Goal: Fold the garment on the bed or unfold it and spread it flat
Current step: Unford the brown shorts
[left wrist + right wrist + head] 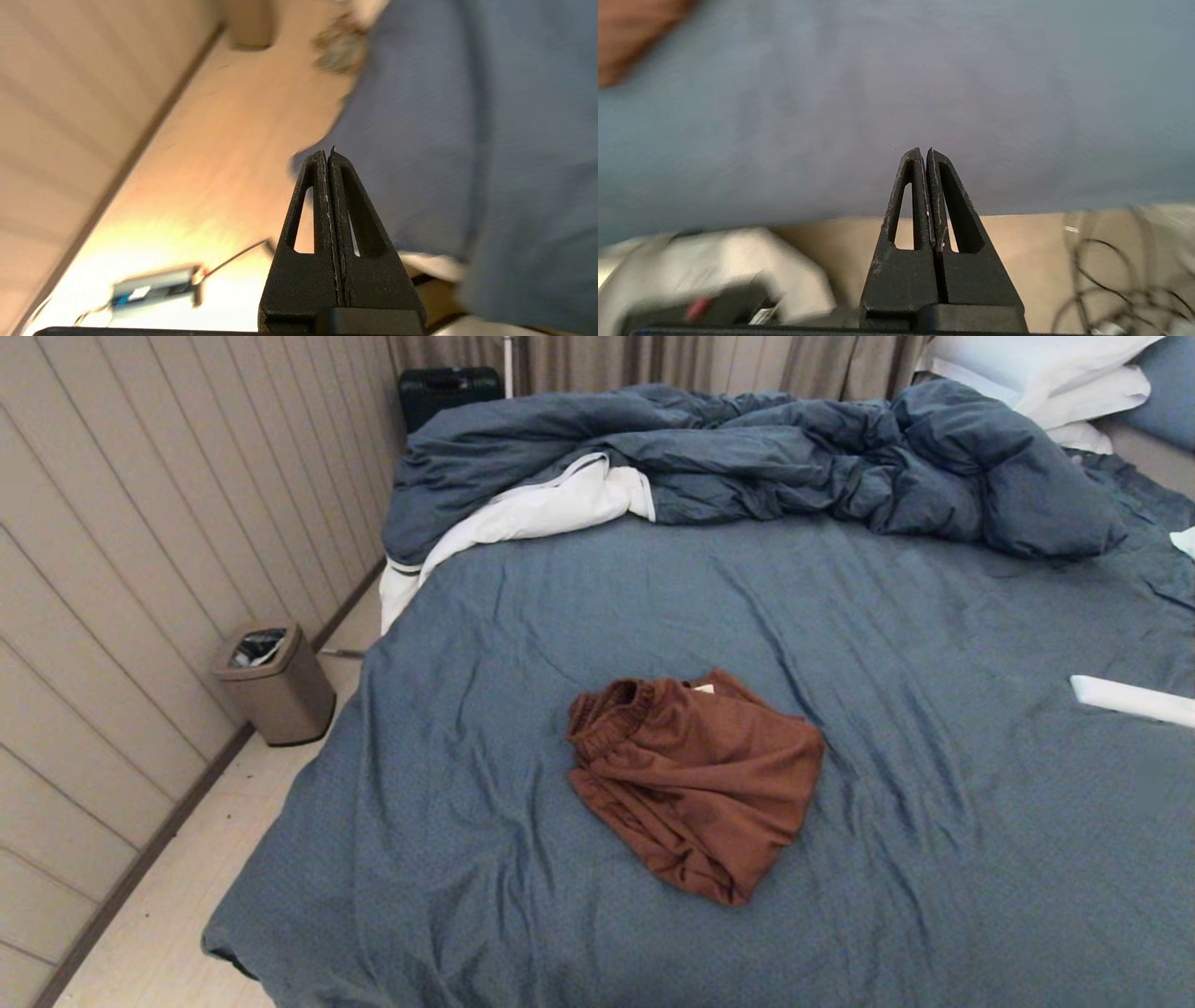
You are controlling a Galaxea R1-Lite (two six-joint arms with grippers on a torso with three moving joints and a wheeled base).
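The rust-brown shorts (695, 779) lie crumpled in a heap in the middle of the bed (579, 616), gathered waistband toward the left, a small white tag at the top edge. No drawstring or print shows. Neither arm appears in the head view. My left gripper (327, 154) is shut with nothing in it, hanging beside the bed's left edge above the floor. My right gripper (923, 151) is also shut and empty, pointing at the sheet at the bed's near edge; a brown corner of the shorts (630, 32) shows far off in that view.
A bunched blue duvet (766, 462) with white lining lies across the back of the bed, white pillows (1046, 378) at the back right. A white flat object (1130, 700) rests at the right. A beige bin (275, 681) stands on the floor by the panelled wall. Cables lie on the floor.
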